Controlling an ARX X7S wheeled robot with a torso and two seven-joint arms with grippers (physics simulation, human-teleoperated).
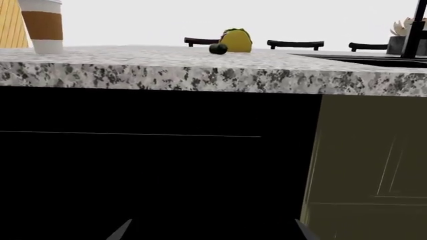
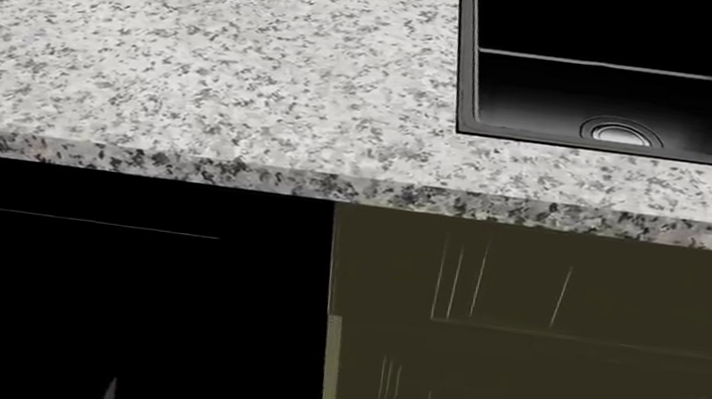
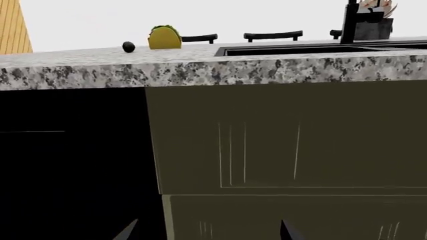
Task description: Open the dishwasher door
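Left gripper (image 1: pixel 210 231) spread wide, holding nothing, aimed at door (image 1: pixel 153 165) filling lower left of frame. Right gripper (image 3: pixel 207 230) likewise open and empty, facing cabinet (image 3: pixel 287 145). Door looks shut; no contact yet, whole pull remains.

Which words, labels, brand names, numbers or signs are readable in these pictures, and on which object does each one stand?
None can be read.
Paper cup: plain brown band, no print visible.
Dishwasher door: plain black panel, no marks visible.
Olive-green cabinet front: no label.
Granite countertop and sink: no writing.
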